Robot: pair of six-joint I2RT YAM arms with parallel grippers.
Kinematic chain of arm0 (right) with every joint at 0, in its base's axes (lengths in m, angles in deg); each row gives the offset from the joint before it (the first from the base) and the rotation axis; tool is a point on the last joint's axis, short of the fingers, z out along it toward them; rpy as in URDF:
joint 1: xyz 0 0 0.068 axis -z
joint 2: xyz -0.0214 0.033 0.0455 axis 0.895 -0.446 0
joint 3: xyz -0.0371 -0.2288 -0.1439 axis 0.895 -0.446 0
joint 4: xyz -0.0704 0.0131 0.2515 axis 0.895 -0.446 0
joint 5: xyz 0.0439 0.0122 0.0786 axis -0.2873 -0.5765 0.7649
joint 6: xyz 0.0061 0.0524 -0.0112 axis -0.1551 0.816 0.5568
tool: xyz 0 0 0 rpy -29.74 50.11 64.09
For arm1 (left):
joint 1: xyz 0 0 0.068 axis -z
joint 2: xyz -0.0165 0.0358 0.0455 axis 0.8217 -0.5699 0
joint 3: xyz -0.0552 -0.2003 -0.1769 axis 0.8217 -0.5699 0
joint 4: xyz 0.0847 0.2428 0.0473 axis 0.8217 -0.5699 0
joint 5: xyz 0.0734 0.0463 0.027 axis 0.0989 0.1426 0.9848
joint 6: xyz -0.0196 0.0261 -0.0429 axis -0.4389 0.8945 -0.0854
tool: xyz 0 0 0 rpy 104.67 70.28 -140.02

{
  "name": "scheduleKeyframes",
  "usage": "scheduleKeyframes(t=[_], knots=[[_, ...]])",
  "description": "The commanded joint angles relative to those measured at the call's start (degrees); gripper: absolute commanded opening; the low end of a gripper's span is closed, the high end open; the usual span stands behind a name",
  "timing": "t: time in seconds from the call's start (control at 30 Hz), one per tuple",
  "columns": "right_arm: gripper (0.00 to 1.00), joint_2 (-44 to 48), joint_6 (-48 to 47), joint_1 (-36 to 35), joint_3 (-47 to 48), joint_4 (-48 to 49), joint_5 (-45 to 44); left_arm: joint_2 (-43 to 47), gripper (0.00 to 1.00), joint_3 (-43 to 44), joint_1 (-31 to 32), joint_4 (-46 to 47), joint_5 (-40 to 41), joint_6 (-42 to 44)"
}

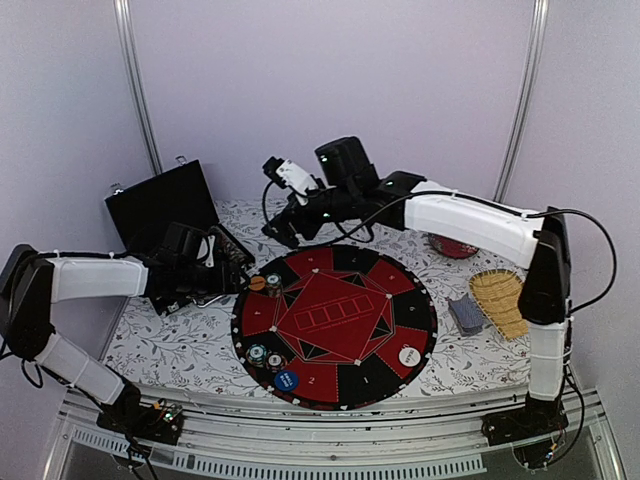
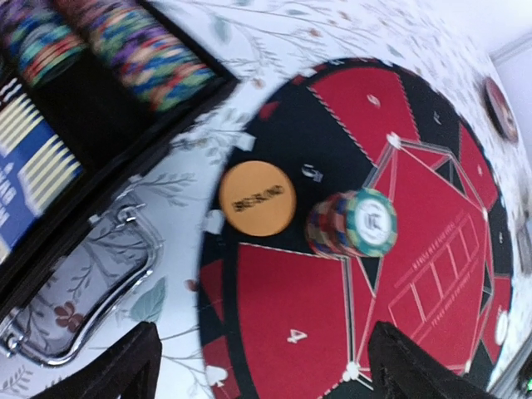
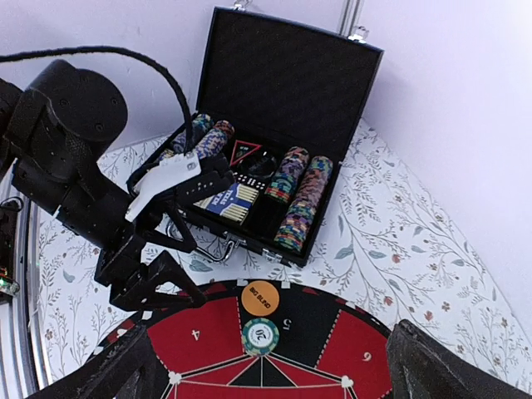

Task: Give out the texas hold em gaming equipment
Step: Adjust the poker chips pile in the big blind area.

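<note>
On the round red-and-black poker mat (image 1: 335, 325) an orange button disc (image 1: 258, 283) (image 2: 257, 198) (image 3: 260, 298) lies beside a short stack of striped poker chips (image 1: 273, 281) (image 2: 353, 224) (image 3: 260, 336). Two more chip stacks (image 1: 265, 356) and a blue disc (image 1: 286, 380) sit at the mat's near left. A white disc (image 1: 408, 355) lies at its near right. A grey-backed card deck (image 1: 465, 315) rests right of the mat. My left gripper (image 1: 232, 280) (image 2: 266, 370) hovers open and empty at the mat's left edge. My right gripper (image 1: 283, 228) (image 3: 274, 382) hangs open and empty above the mat's far edge.
An open black case (image 1: 165, 205) (image 3: 274, 166) holding rows of chips (image 3: 303, 199) and a blue card box (image 3: 229, 202) stands at the back left. A straw-coloured slatted mat (image 1: 500, 300) and a dark red plate (image 1: 455, 245) are on the right.
</note>
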Motion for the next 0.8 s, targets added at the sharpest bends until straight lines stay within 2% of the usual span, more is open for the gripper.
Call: scheduleKeyframes(t=[0.0, 0.1, 0.33, 0.5, 0.77], knots=[[0.99, 8.9, 3.6, 4.4, -11.2, 0.5, 0.2, -0.5, 0.92, 5.4, 4.6, -2.9, -2.2, 9.7], [0.99, 14.4, 4.9, 6.7, -19.1, 0.8, -1.9, -2.8, 0.98, 9.3, 6.3, -5.8, 1.0, 13.3], [0.99, 22.8, 6.6, 10.3, -31.7, 1.0, -5.1, -13.8, 0.98, 22.2, 8.8, -15.6, 5.8, 23.6], [0.99, 25.4, 8.3, 12.4, -37.3, 1.8, -5.6, -20.5, 0.98, 26.7, 9.7, -19.6, 6.3, 26.6], [0.99, 25.2, 9.7, 12.8, -38.8, 2.0, -5.2, -23.8, 0.98, 27.7, 10.8, -17.8, 5.0, 26.3]])
